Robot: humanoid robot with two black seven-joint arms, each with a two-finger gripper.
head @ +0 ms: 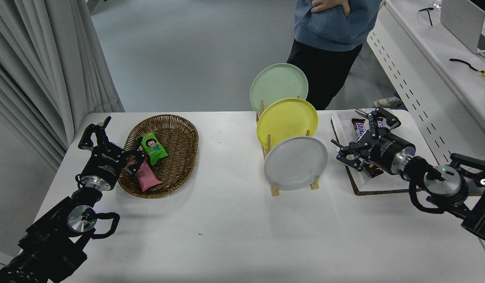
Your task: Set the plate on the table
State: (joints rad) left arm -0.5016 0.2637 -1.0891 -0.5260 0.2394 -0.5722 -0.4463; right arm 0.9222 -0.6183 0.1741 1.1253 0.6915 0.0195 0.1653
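Head view: round, smooth pale grey plate (296, 163) stands upright in the front slot of a wooden rack (274, 188), mid-table (226, 236), toward the far edge. Right gripper (358, 137), jaws spread, hovers near the right edge. Left gripper (108, 139), jaws spread, parked beside a woven oval basket (175, 129). Matte white tabletop; grey floor.

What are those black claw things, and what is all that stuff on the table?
They are a robot's two hands. The camera sits high on the robot, looking down at the white table. The left gripper rests by a basket of snacks. The right gripper has open fingers and holds nothing; it is over a tray of chocolate bars, beside the grey plate. That plate stands in a wooden rack with a yellow plate and a green plate. A person stands behind.
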